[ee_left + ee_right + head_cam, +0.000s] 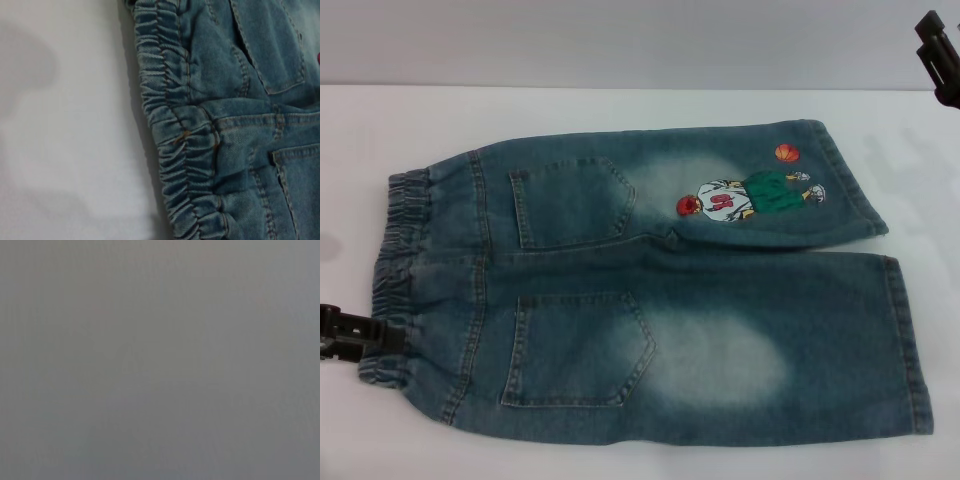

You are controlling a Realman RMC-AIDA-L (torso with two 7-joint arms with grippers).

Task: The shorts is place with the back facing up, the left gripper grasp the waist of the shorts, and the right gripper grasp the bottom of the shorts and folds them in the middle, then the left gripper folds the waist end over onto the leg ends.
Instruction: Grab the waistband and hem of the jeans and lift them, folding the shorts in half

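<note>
The left hand [355, 332] sits at the waist [405, 270] edge, grip state indeterminate, the shorts [650, 290] lie flat, back up, on the white desk [620, 110], hems [910, 340] rightward, and the right hand [940, 55] hangs well clear at far right, opening indeterminate.

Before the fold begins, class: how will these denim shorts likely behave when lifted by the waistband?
The shorts lie flat and creased, so they will probably sag from any grip point. The gathered waist looks stretchy and bulky, likely giving the left tool a good hold. Denim looks fairly thick, so probably heavyish and unlikely to slip.
</note>
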